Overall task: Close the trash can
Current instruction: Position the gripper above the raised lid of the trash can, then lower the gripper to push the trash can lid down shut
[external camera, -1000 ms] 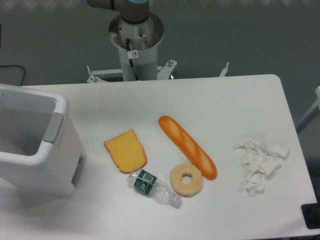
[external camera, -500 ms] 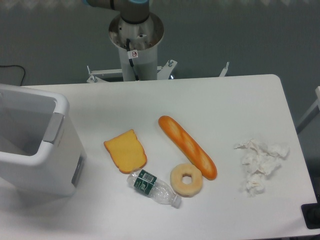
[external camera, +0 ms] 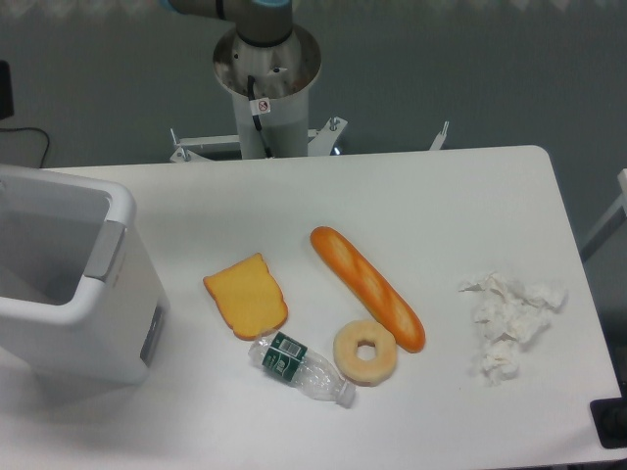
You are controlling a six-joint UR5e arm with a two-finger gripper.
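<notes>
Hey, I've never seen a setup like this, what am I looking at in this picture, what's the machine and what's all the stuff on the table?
This is one fixed camera looking down on a white table. The grey post at the top is the base of a robot arm; its claw is out of the picture, so nothing is seen being held. At the left stands a big white trash can with its top open. In the middle lie a slice of toast, a long bread loaf, a doughnut and a clear plastic bottle on its side. Crumpled tissue lies at the right.
</notes>
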